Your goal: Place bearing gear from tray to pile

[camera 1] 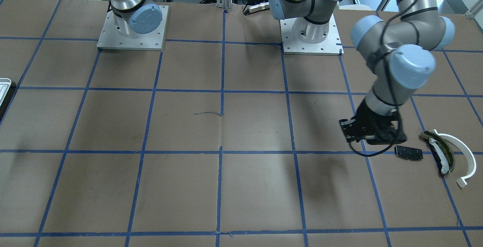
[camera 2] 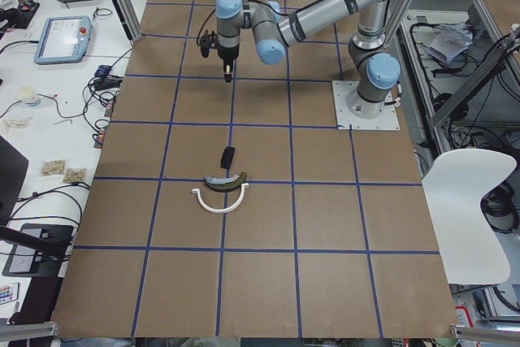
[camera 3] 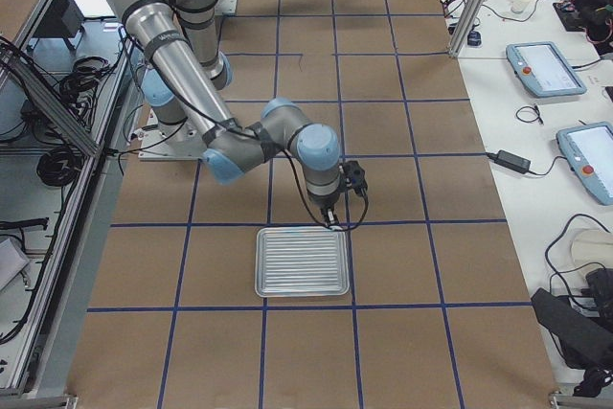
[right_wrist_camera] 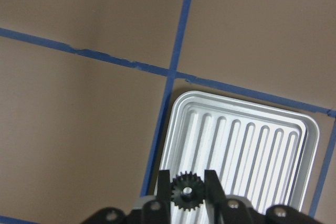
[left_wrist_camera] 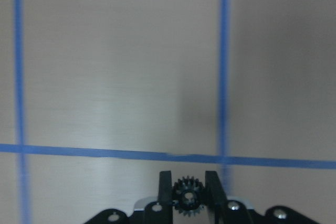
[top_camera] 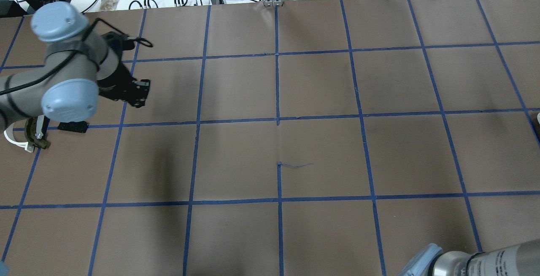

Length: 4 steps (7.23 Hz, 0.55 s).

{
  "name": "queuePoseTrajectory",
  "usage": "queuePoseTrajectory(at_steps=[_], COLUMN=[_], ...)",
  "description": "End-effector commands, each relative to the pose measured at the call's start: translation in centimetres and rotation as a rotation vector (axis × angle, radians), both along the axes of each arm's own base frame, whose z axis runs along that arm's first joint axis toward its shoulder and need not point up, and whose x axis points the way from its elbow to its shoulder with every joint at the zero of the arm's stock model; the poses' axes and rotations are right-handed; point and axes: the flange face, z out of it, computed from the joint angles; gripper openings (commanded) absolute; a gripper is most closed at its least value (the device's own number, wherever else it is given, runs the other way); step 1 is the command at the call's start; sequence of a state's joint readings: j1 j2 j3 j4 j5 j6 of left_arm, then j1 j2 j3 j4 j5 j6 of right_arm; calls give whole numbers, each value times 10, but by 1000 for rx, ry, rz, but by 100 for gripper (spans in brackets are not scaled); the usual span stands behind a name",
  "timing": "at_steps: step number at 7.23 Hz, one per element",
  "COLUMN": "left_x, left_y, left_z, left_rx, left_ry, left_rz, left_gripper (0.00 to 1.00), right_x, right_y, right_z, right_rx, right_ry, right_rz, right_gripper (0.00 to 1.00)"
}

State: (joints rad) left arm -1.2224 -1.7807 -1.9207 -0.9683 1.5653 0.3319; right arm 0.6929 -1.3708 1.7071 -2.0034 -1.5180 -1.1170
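In the left wrist view my left gripper (left_wrist_camera: 189, 174) is shut on a small black toothed bearing gear (left_wrist_camera: 188, 203) above bare table paper. From the front it (camera 1: 345, 130) hangs beside the pile: a black plate (camera 1: 408, 152), an olive-and-white curved piece (camera 1: 441, 152) and a white arc (camera 1: 466, 156). In the right wrist view my right gripper (right_wrist_camera: 187, 171) is shut on a like gear (right_wrist_camera: 184, 191) over the corner of the ribbed silvery tray (right_wrist_camera: 247, 145). The visible part of the tray (camera 3: 302, 262) holds nothing.
Brown paper with a blue tape grid covers the table. Both arm bases (camera 1: 132, 24) (camera 1: 311, 31) stand at the robot's edge. Tablets and cables (camera 2: 61, 38) lie on a side bench past the far table edge. A white chair (camera 2: 467, 201) stands behind the robot.
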Motion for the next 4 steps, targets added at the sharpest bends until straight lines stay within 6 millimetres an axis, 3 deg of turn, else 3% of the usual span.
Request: queuePoseTrajectory(at_steps=[1, 3, 4], left_x=[124, 130, 133], left_y=[42, 40, 37], left_z=[-45, -68, -78], left_rx=[19, 29, 17], left_ry=[111, 116, 109], left_rz=[-64, -90, -129], left_gripper=[2, 3, 13], right_x=[106, 223, 274], right_y=[-4, -3, -2], right_z=[71, 119, 130], right_rx=[24, 12, 13], right_ry=[-2, -10, -27], right_rz=[-72, -135, -179], right_gripper=[9, 9, 9])
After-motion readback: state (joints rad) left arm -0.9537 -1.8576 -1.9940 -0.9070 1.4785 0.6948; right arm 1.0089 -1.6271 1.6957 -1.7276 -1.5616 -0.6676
